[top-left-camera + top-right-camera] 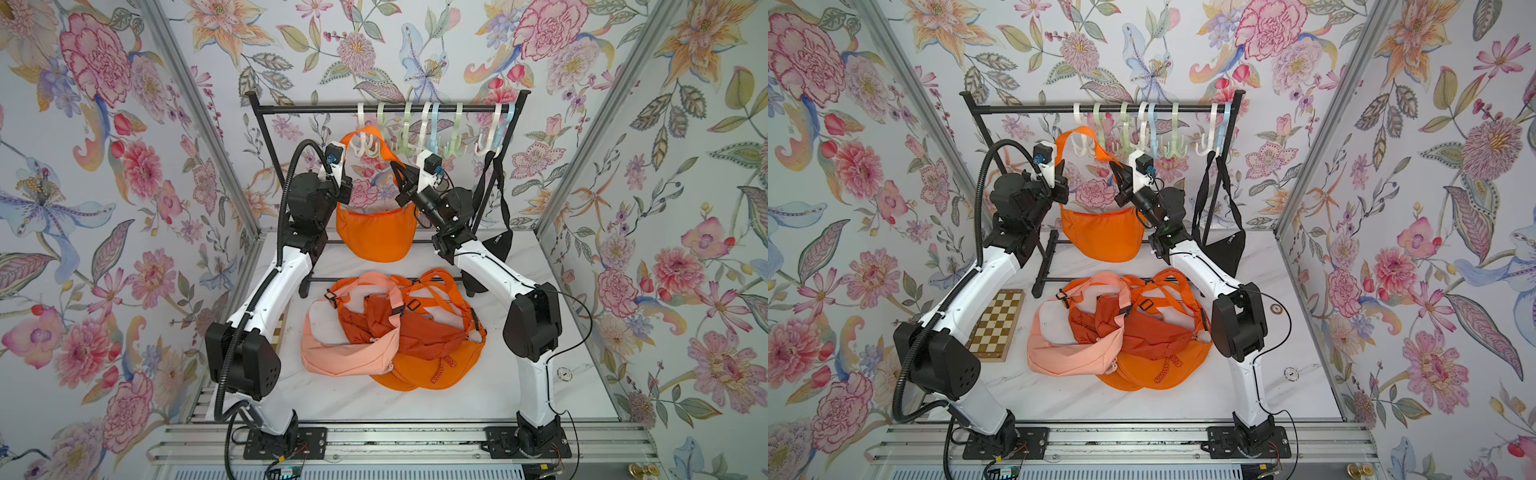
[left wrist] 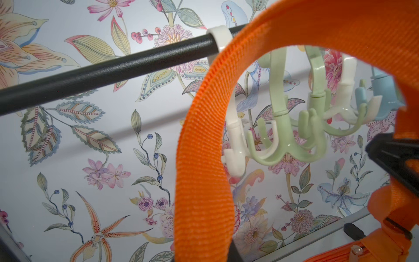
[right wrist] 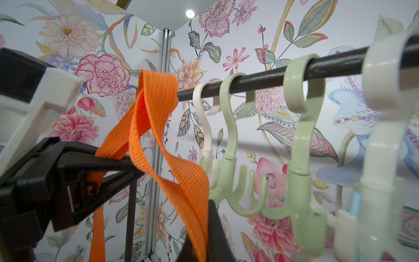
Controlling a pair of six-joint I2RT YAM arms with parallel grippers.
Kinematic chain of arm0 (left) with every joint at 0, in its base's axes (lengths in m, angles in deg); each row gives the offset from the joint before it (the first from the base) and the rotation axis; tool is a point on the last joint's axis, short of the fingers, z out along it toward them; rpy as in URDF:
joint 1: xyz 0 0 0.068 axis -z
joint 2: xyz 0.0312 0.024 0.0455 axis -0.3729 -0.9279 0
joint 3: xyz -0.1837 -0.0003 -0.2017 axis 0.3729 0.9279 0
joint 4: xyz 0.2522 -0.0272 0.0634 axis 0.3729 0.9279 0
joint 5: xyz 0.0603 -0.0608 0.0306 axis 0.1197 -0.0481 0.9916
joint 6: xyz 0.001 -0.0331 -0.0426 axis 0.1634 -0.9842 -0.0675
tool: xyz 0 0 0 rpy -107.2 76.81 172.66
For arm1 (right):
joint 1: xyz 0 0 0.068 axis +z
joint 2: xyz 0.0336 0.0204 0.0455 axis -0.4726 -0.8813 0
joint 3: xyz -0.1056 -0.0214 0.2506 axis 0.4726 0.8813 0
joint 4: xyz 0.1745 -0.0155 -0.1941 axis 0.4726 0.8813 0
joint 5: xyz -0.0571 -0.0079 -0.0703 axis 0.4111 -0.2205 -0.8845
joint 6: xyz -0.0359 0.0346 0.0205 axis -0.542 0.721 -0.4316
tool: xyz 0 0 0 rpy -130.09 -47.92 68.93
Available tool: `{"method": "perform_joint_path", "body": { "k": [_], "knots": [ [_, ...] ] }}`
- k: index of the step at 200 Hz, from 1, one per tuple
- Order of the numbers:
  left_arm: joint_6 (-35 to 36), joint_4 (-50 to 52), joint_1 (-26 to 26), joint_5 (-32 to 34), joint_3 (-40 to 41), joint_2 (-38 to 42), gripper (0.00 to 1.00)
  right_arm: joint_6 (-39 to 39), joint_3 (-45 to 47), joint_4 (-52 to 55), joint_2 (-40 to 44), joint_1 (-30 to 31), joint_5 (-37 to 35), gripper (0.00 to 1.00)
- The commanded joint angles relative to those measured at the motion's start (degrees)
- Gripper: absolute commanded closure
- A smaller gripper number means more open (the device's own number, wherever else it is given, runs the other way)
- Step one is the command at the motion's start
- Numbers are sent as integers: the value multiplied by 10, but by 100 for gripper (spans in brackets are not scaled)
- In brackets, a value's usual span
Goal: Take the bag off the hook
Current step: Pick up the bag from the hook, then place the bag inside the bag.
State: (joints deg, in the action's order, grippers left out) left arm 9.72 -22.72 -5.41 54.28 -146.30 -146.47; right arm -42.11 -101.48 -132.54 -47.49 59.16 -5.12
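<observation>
The orange bag (image 1: 376, 237) hangs at the centre of both top views, below the black rail (image 1: 311, 109). Its strap (image 2: 201, 158) arches up just beside the white hook (image 2: 235, 145) at the left end of the hook row; contact between them cannot be determined. The left gripper (image 3: 137, 169) and right gripper (image 1: 397, 169) are each clamped narrow on one side of the strap.

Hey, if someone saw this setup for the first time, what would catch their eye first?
The bright orange bag dangles mid-rack, its strap gripped by the left gripper and right gripper beside the pastel hooks. Below it, a heap of orange and peach bags lies on the white table, all boxed in by loud floral wallpaper.
</observation>
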Motion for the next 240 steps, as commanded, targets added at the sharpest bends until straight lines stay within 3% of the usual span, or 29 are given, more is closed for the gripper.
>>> {"method": "perform_joint_path", "body": {
  "k": [1, 100, 180, 240],
  "knots": [
    [2, -6, -2, 14, -2, 50, 100, -5, 39, -20, 47, 5, 8, 100],
    [-10, 12, 12, -30, 128, 216, 100, -30, 257, 41, 293, 50, -13, 100],
    [-2, 7, 156, -1, 225, 284, 100, -64, 399, 251, 584, 82, -81, 100],
    [36, -57, 293, 74, 311, 307, 100, -74, 466, 421, 779, 83, -118, 100]
  ]
}}
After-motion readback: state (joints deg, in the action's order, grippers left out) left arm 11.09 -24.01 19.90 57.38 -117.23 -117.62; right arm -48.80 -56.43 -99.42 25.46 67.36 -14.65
